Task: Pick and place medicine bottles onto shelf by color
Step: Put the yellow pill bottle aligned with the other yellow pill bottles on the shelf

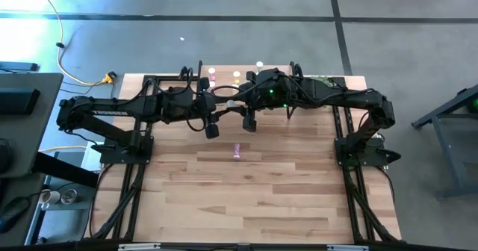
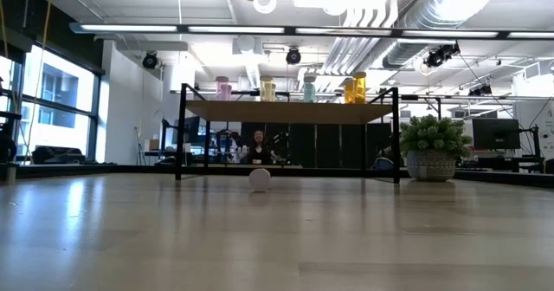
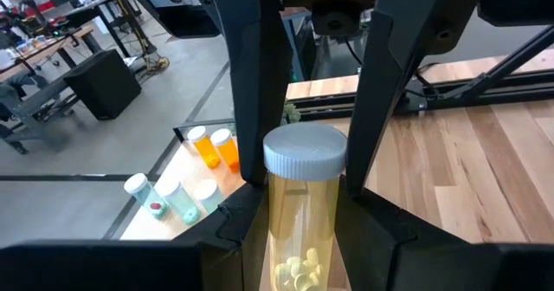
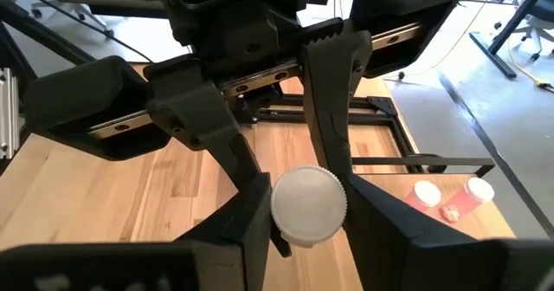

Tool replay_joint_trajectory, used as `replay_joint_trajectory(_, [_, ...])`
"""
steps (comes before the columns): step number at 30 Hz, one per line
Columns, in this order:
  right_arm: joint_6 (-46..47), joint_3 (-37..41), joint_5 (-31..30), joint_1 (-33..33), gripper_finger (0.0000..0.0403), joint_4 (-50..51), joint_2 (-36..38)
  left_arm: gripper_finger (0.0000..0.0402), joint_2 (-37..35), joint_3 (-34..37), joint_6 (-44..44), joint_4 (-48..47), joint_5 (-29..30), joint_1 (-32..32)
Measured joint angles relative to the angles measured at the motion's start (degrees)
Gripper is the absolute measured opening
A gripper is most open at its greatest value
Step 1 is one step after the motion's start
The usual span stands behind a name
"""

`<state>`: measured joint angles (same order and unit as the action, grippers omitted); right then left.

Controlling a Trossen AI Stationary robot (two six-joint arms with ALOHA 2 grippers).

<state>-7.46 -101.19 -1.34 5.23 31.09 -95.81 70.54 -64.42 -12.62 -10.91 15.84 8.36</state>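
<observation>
Two arms crowd the shelf [image 1: 224, 75] at table's twelve o'clock from overhead; one pink bottle [image 1: 237, 151] lies loose at centre. Level view: several bottles top the shelf, potted plant [image 2: 430, 147] at three o'clock. Left gripper [image 3: 303, 200] clamps a yellow bottle [image 3: 301, 213]. Right gripper [image 4: 307, 209] pinches a white-capped bottle [image 4: 309, 204].

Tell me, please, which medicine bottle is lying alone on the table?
The pink bottle lying on the bare wood below both arms; the others stand on the shelf or sit in a gripper.
</observation>
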Motion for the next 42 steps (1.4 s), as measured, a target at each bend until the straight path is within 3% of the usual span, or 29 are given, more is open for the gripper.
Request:
replay_joint_trajectory(18, [1.66, 0.0, 0.02, 0.02, 0.0119, -0.02, 0.02, 0.0115, -0.04, 0.0, 0.02, 0.12, -0.07, -0.02])
replay_joint_trajectory(33, [1.68, 0.07, -0.17, 0.07, 0.0118, 0.36, -0.11, 0.0212, -0.14, 0.0, 4.23, -1.36, 1.52, -0.08])
replay_joint_trajectory(38, [1.41, 0.11, -2.12, 0.2, 0.0118, 0.59, -0.11, 0.022, -0.63, 0.0, 4.5, -3.29, 6.73, -0.07])
replay_joint_trajectory(42, [1.61, 0.11, -2.14, 1.14, 0.0118, 1.53, -0.11, 0.0217, -1.13, -0.02, 4.5, -3.57, 7.19, -0.07])
